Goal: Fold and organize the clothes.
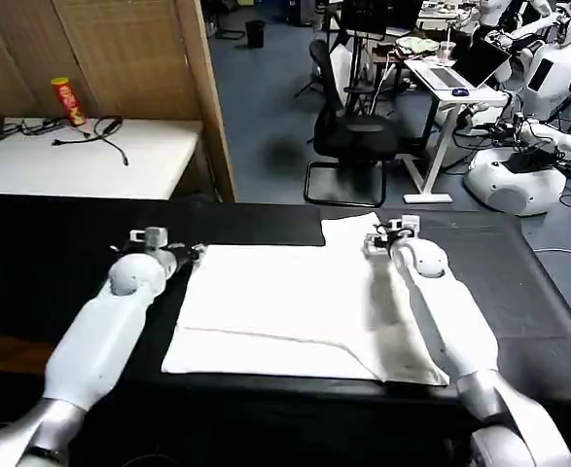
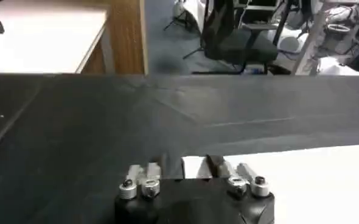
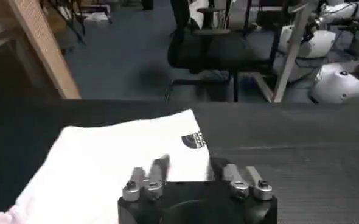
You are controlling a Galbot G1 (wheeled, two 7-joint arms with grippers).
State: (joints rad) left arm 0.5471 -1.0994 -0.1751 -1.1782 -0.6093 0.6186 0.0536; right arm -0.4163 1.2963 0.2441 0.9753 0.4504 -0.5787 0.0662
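Left pincer (image 2: pixel 183 165): fingers apart at shirt's far left corner
Right pincer (image 3: pixel 188 165): fingers apart over far right corner
White cotton T-shirt (image 1: pixel 275 306): flat on black-clothed desk (image 1: pixel 52 253)

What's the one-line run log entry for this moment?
stage: folding | T-shirt flat on black table cloth | left gripper open at far left corner | right gripper open at far right sleeve

Both arms extended forward and low, roughly parallel, wrists level. Left gripper (image 1: pixel 173 255) sits on the left, fingers (image 2: pixel 157 165) spread apart. Right gripper (image 1: pixel 390 233) is slightly farther out on the right, fingers (image 3: pixel 160 165) also parted.
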